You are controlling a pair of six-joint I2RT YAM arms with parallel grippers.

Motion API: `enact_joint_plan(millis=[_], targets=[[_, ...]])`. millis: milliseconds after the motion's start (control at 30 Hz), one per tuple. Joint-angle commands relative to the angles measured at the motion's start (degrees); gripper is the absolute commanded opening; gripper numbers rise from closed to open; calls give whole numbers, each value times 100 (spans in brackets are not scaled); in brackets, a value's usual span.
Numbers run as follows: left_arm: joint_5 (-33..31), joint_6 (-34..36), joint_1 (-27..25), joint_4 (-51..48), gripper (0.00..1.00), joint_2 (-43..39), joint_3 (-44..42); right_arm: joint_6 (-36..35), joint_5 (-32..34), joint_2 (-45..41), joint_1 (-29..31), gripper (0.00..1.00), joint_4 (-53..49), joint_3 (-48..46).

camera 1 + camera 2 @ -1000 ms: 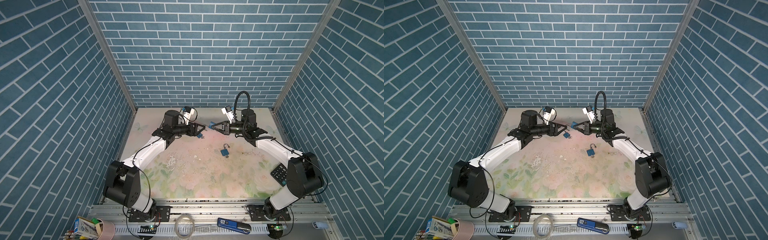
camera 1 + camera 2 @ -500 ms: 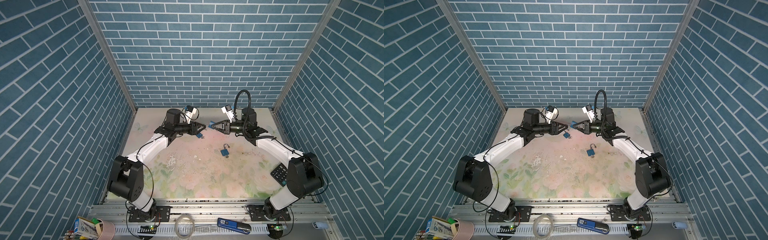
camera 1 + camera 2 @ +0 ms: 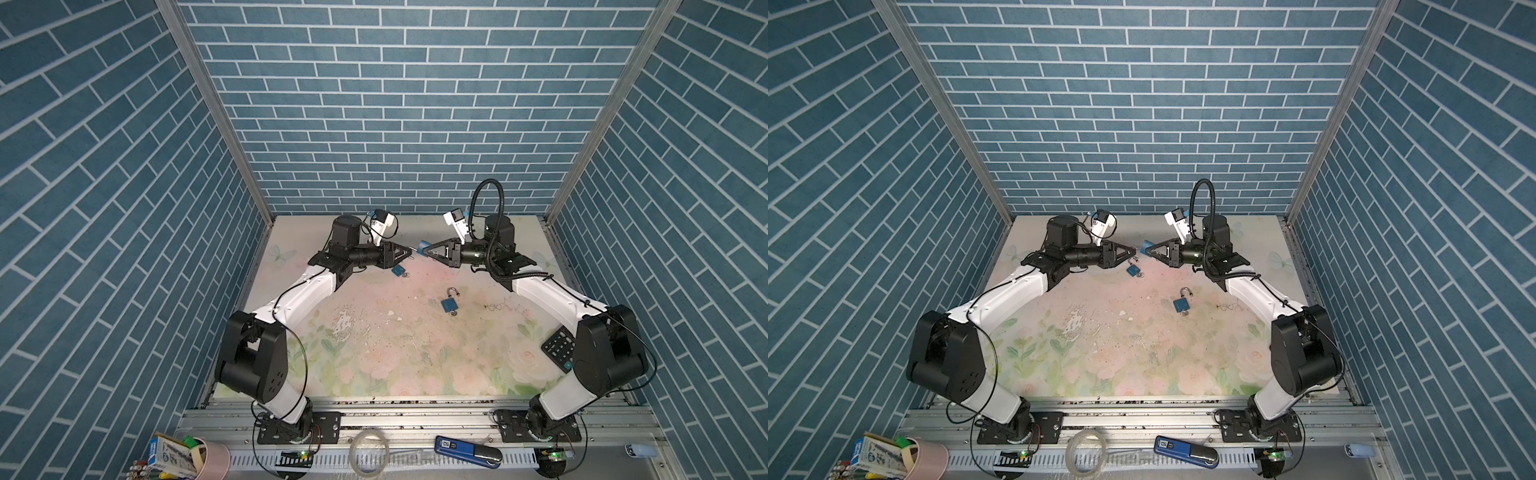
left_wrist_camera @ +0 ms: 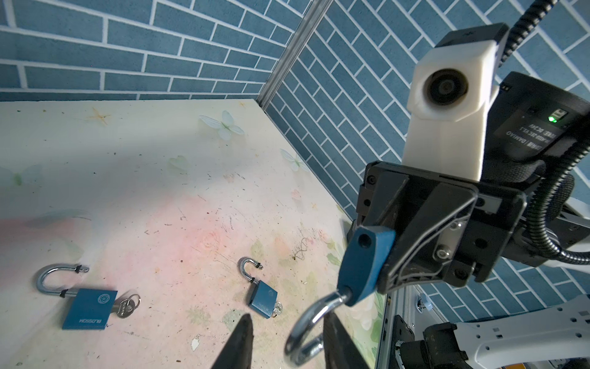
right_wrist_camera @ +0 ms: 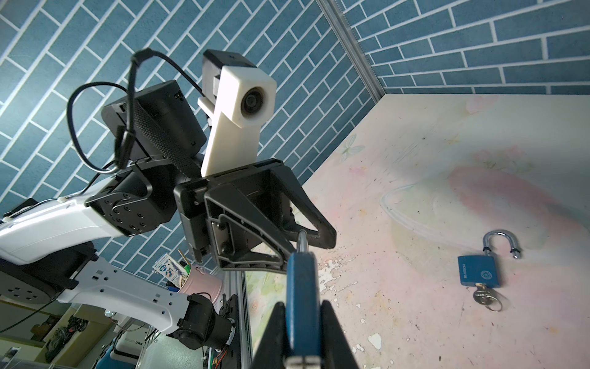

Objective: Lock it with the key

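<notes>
My right gripper (image 5: 301,306) is shut on the body of a blue padlock (image 5: 301,284), held in the air near the back middle in both top views (image 3: 424,248) (image 3: 1147,247). Its open silver shackle (image 4: 306,322) points at my left gripper (image 4: 287,316). The left jaws stand apart around the shackle: it lies against one finger (image 4: 332,329), and a gap shows to the other finger. Two more blue padlocks lie on the mat with open shackles (image 4: 89,308) (image 4: 263,298), each with a key (image 4: 126,306) (image 4: 276,310) in it. Whether the held padlock carries a key I cannot tell.
The two loose padlocks (image 3: 397,271) (image 3: 449,304) lie below and in front of the grippers. A black keypad (image 3: 559,349) rests by the right arm's base. A pink cup (image 3: 203,459) and a blue device (image 3: 465,446) sit past the front rail. Brick walls enclose three sides.
My left gripper has stayed about where it was and its jaws have narrowed around the shackle. The right arm and its padlock have stayed put.
</notes>
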Motion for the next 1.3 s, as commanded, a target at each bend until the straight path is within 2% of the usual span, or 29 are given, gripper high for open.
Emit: enact_joint_plan(millis=[0, 267, 633, 1100, 1267], targets=[[160, -1, 45, 113, 36, 61, 146, 62, -218, -16, -29, 0, 330, 158], [298, -309, 47, 428, 30, 58, 96, 92, -253, 32, -39, 0, 343, 166], [484, -346, 55, 358, 21, 112, 197, 203, -310, 151, -54, 0, 481, 276], [447, -303, 111, 257, 19, 188, 236, 247, -398, 223, -69, 0, 552, 291], [485, -257, 167, 147, 22, 218, 294, 204, -446, 212, -100, 0, 548, 281]])
